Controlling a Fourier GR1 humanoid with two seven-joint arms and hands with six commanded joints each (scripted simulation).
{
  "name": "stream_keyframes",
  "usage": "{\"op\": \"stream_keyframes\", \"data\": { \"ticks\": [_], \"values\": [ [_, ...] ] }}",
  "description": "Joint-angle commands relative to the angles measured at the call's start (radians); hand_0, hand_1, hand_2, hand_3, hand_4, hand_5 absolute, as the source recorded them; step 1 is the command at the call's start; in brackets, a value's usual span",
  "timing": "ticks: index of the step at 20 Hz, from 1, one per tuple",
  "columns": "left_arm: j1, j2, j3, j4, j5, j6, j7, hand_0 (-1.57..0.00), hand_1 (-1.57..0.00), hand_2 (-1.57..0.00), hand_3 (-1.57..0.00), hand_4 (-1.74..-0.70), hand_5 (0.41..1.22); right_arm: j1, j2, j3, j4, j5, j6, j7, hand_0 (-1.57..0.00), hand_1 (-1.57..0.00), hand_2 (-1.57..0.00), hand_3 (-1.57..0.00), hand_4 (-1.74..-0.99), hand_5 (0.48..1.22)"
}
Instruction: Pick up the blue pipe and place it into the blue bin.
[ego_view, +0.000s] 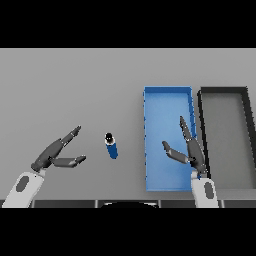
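I'm looking down at the grey table (75, 85), and I'll take the blue bin (167, 100) as my landmark for everything. It's a long open tray running away from me, right of the table's middle, and I see nothing lying on its floor.

The blue pipe (111, 146) lies on the table to the left of the bin, near it but clearly apart, level with the bin's nearer half. It's a short blue cylinder with a dark end that points away from me, and it sits slightly slanted. Nothing touches it.

My right hand (194, 152) is over the bin's nearer right part, along its right wall. Its fingers are straight and reach away from me, the thumb stands out to the left over the bin floor, and it holds nothing.

My left hand (52, 155) is well to the left of the bin, farther from it than the pipe is. Fingers and thumb are spread in a wide V that opens toward the pipe, fingers angled up and away, thumb lower and nearly level. There is bare table between this hand and the pipe.

Just beside the bin's right wall stands a black bin (224, 91) of much the same shape, with a grey floor.
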Motion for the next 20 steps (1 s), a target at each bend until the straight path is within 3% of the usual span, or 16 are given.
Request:
{"op": "stream_keyframes", "data": {
  "ticks": [1, 7, 10, 16, 20],
  "values": [
    [-0.006, -0.011, -0.022, -0.011, -0.009, -0.006, 0.015, 0.0, 0.0, 0.0, 0.0, -1.08, 0.488, 0.003, -0.002, -0.002, 0.003, -0.004, 0.004, -0.008, 0.0, 0.0, 0.0, 0.0, -1.239, 0.606],
    [-0.029, -0.098, -0.119, 0.007, -0.081, -0.024, 0.012, 0.0, 0.0, 0.0, 0.0, -1.11, 0.447, 0.018, 0.009, 0.007, -0.013, -0.003, 0.003, -0.015, 0.0, 0.0, 0.0, 0.0, -1.263, 0.617],
    [-0.059, -0.148, -0.149, 0.035, -0.1, -0.027, 0.027, 0.0, 0.0, 0.0, 0.0, -1.12, 0.446, 0.006, 0.007, -0.004, -0.003, -0.01, 0.001, 0.008, 0.0, 0.0, 0.0, 0.0, -1.272, 0.617],
    [-0.156, -0.289, -0.185, 0.189, -0.129, -0.028, 0.059, 0.0, 0.0, 0.0, 0.0, -1.12, 0.448, 0.044, 0.01, -0.004, -0.042, -0.019, 0.002, -0.008, 0.0, 0.0, 0.0, 0.0, -1.274, 0.605],
    [-0.201, -0.342, -0.197, 0.259, -0.184, -0.001, 0.001, 0.0, 0.0, 0.0, 0.0, -1.07, 0.445, 0.049, -0.001, -0.015, -0.038, -0.026, 0.006, -0.003, 0.0, 0.0, 0.0, 0.0, -1.267, 0.598]
  ]
}}
